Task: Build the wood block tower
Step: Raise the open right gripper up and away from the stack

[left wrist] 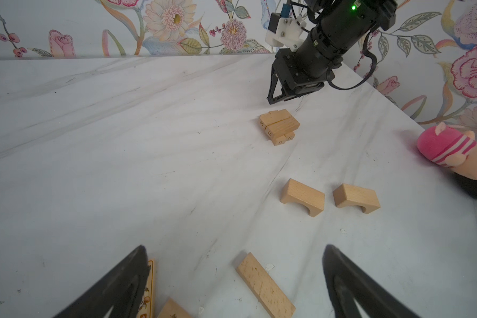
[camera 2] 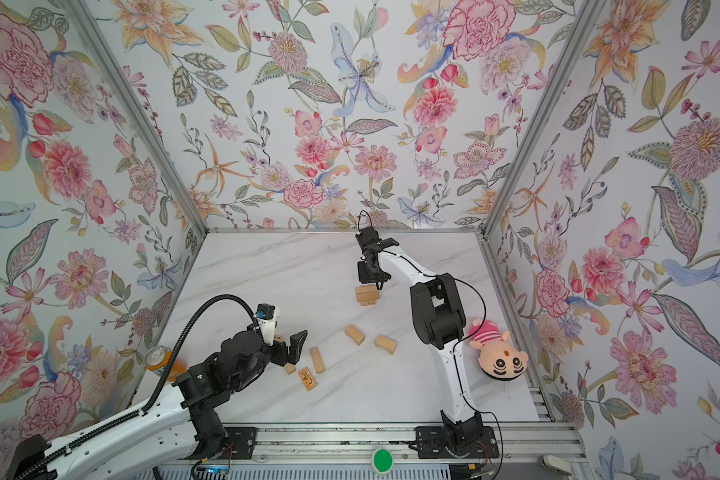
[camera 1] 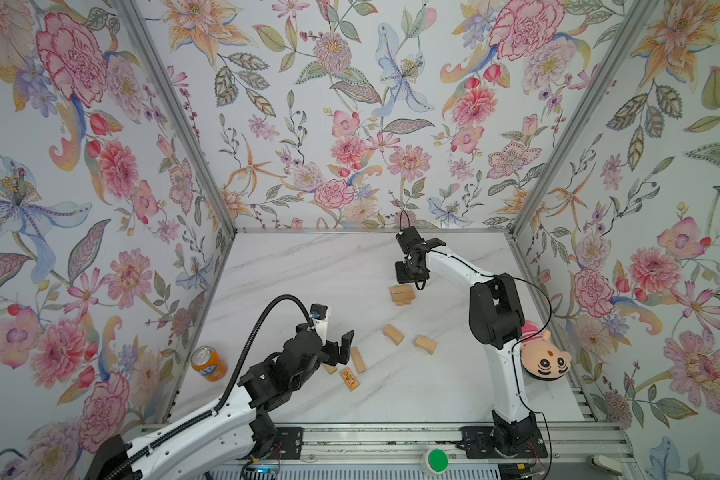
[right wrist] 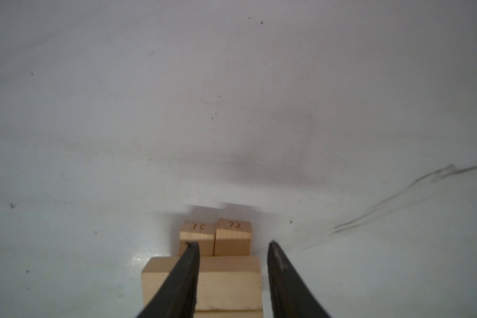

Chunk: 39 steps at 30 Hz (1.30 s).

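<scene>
The tower (camera 1: 402, 294) (camera 2: 366, 294) (left wrist: 279, 126) is a low crossed stack of tan wood blocks at the back middle of the table. My right gripper (camera 1: 409, 277) (left wrist: 275, 97) (right wrist: 232, 243) hangs just above and behind it, jaws narrowed but apart, holding nothing; the tower's upper blocks (right wrist: 204, 280) lie under its fingers. My left gripper (camera 1: 346, 348) (camera 2: 298, 348) (left wrist: 235, 247) stands wide open and empty above a flat plank (camera 1: 358, 360) (left wrist: 265, 286). A printed block (camera 1: 348, 379) (left wrist: 150, 286) lies beside the plank. Two arched blocks (camera 1: 393, 334) (camera 1: 425, 344) (left wrist: 302, 196) (left wrist: 355, 198) lie mid-table.
An orange soda can (camera 1: 208, 363) stands at the table's left edge. A pink striped plush doll (camera 1: 543, 357) (left wrist: 446, 146) lies at the right edge behind the right arm. Floral walls close three sides; a green button (camera 1: 437, 459) sits on the front rail.
</scene>
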Tool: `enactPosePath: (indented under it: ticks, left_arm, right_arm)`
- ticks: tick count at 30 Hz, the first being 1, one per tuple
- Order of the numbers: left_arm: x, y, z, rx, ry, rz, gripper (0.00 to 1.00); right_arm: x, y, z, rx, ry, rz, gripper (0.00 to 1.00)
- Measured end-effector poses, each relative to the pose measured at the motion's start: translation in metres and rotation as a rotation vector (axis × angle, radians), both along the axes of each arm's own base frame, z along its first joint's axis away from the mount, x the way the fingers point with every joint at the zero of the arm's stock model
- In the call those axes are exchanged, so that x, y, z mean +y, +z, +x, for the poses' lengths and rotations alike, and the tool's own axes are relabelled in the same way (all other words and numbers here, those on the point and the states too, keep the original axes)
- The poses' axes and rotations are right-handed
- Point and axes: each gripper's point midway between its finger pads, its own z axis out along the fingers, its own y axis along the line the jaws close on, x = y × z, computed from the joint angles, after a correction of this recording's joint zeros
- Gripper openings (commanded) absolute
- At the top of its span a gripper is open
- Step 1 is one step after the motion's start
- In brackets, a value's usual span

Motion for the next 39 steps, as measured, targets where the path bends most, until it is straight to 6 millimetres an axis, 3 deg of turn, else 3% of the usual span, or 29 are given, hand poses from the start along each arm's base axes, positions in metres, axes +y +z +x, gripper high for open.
enactPosePath:
  ticks: [12,39]
  left_arm:
    - [-0.012,0.003,0.008,-0.002,-0.008,-0.002,0.99]
    - [-0.012,0.003,0.008,-0.002,-0.009,-0.003,0.99]
  right_arm:
    - [-0.009,0.003,0.008,-0.007,-0.011,0.003,0.44]
    - [-0.014,-0.01,0.003,0.03,-0.015,0.005,0.44]
